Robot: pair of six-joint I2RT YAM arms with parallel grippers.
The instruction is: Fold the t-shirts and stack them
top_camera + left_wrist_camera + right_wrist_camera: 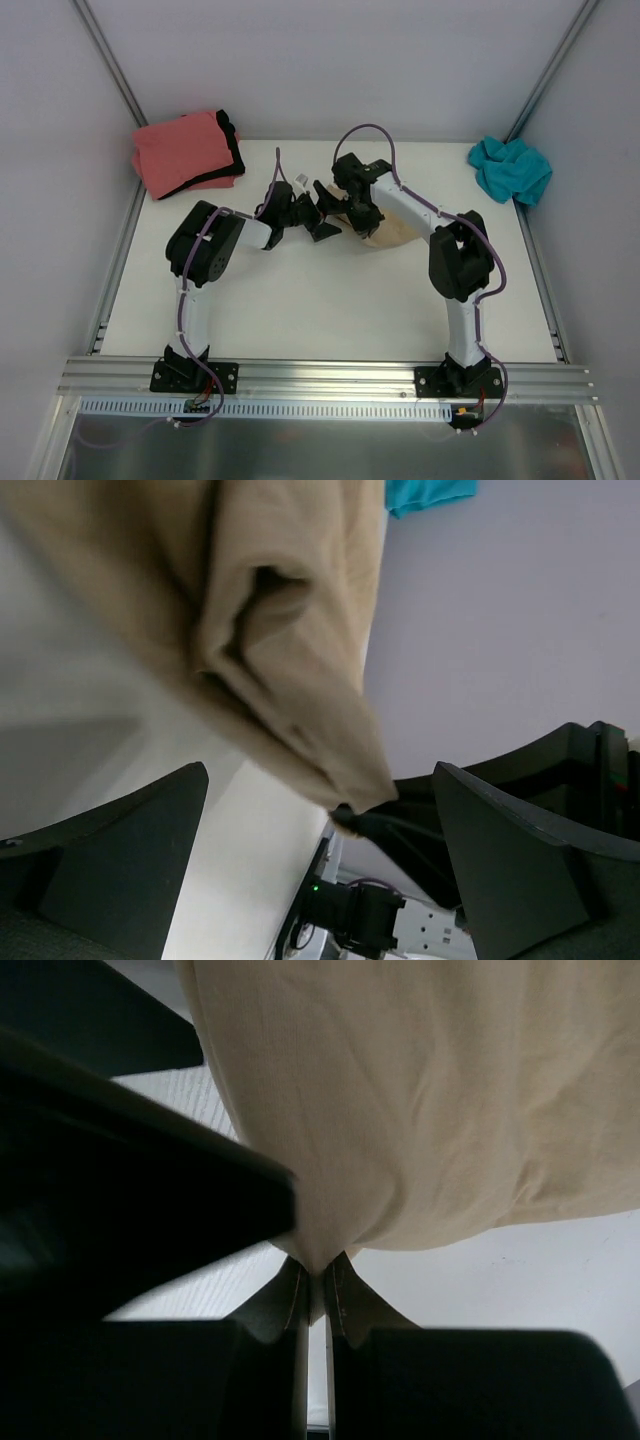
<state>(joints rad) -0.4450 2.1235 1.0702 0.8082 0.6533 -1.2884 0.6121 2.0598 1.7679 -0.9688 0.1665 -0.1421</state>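
1. White table (320, 310), grey walls; tan shirt (392, 236) is mid-table, partly hidden by the right arm.
2. Right gripper (315, 1278) pinches a tan fold, jaws nearly closed.
3. Left gripper (318, 780) gapes wide, holding nothing; cloth hangs before it.

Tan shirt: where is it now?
Top view, mid-table: the tan shirt is pinched in the right gripper, with the open left gripper just left of it.

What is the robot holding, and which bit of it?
The right gripper pinches a bunched fold of the tan t-shirt between its shut jaws. The left gripper is open, holding nothing.
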